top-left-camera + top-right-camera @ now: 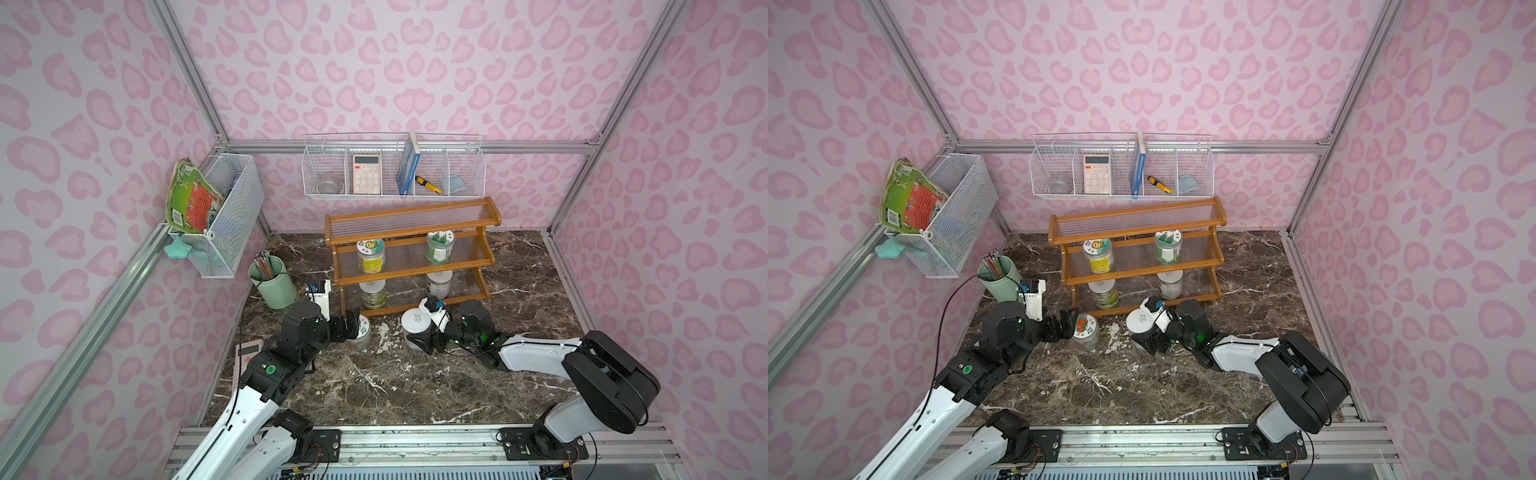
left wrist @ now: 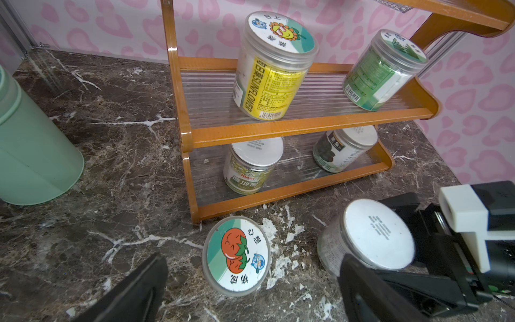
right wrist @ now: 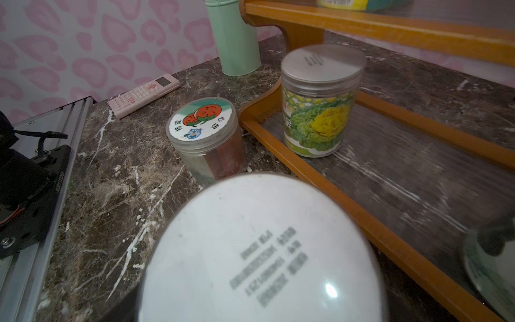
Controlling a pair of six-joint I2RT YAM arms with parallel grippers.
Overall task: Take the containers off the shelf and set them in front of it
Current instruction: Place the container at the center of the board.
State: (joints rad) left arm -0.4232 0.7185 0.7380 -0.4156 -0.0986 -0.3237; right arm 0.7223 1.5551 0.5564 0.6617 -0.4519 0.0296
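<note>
The orange-brown shelf (image 1: pixel 411 224) stands at the back of the marble table. Two stickered containers (image 1: pixel 370 255) (image 1: pixel 439 247) stand on its middle tier and two more (image 1: pixel 372 293) (image 1: pixel 439 283) on the bottom tier. In front of it stands the tomato-lid container (image 2: pixel 237 256). My left gripper (image 2: pixel 252 260) is open, its fingers spread above that lid without touching. My right gripper (image 1: pixel 419 338) is shut on a plain white-lid container (image 1: pixel 417 326), low in front of the shelf. That lid (image 3: pixel 262 251) hides the right fingers in the right wrist view. I cannot tell whether it rests on the table.
A mint-green pencil cup (image 1: pixel 272 286) stands left of the shelf. A pink calculator (image 3: pixel 142 94) lies by the table's left edge. White wire baskets hang on the back wall (image 1: pixel 392 170) and the left wall (image 1: pixel 224 216).
</note>
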